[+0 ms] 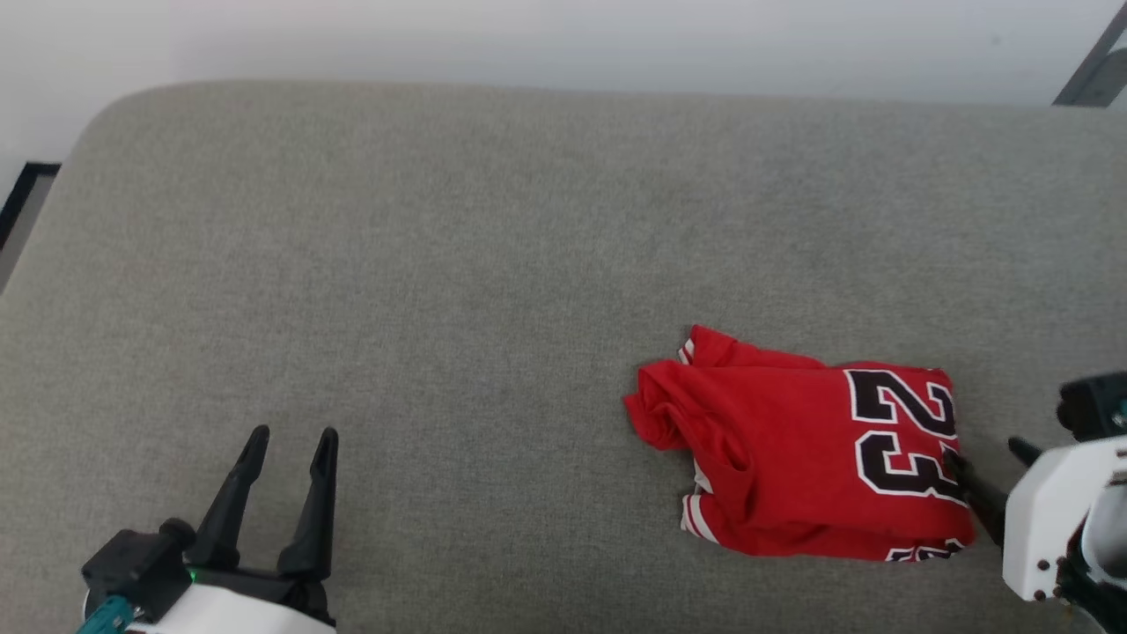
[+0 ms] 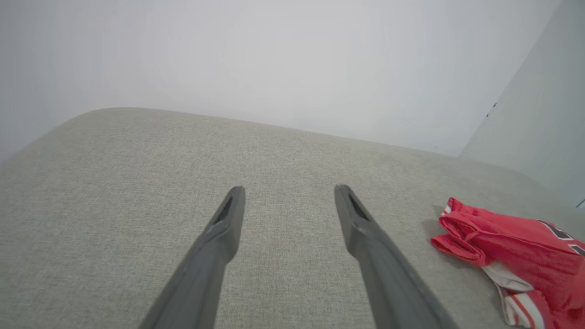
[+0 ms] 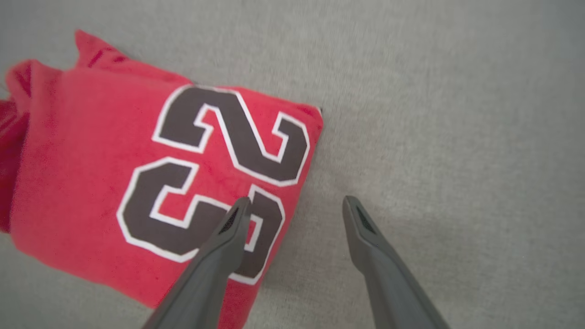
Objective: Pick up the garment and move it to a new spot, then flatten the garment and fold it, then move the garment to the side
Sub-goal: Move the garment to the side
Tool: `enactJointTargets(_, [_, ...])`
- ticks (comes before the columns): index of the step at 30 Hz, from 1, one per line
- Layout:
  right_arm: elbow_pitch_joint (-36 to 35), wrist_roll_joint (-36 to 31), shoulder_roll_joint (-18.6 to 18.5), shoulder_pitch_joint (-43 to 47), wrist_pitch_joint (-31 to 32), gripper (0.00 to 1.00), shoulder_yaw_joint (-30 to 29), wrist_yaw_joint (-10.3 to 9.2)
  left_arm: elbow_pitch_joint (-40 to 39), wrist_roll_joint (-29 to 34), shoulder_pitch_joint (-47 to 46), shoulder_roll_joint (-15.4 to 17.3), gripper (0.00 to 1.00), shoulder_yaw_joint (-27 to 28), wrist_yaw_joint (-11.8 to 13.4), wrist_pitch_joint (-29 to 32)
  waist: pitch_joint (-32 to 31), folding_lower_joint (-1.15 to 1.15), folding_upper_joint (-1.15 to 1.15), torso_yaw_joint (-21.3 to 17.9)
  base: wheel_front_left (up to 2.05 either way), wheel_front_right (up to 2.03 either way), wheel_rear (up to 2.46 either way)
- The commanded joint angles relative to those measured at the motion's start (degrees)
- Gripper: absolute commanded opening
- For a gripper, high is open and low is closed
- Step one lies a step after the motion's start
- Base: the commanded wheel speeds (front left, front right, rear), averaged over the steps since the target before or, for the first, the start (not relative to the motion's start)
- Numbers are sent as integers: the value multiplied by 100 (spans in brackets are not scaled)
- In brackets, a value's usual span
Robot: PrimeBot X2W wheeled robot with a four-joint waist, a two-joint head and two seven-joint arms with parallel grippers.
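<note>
The garment is a red jersey folded into a compact bundle, lying on the grey cushion at the right, a big dark white-outlined "23" facing up. Its bunched end and striped trim show in the left wrist view. My right gripper stands open at the bundle's right edge. In the right wrist view one finger lies over the number on the garment and the other is over bare fabric. My left gripper is open at the lower left, far from the jersey, nothing between its fingers.
The grey upholstered surface stretches wide, with a rounded far-left corner and a pale wall behind it. A dark-edged strip shows past the left edge, and a grey metal bar stands at the top right.
</note>
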Motion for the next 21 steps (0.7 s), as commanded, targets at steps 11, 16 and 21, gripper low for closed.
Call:
enactJointTargets(11, [-53,-168,400,-481,2398,100,-304,-1,5,-199,-621,-12,100,-210,14,-28,801,0,-1,328,0,0,0])
enactJointTargets(16, [74,-263,792,-394,2535,100,-307,0,47,-256,-765,-10,100,-219,14,-28,949,0,-1,349,0,0,0])
enactJointTargets(21, [126,-286,972,-440,2339,0,-339,4,61,-230,-876,54,100,-274,14,-28,969,0,-1,269,0,0,0])
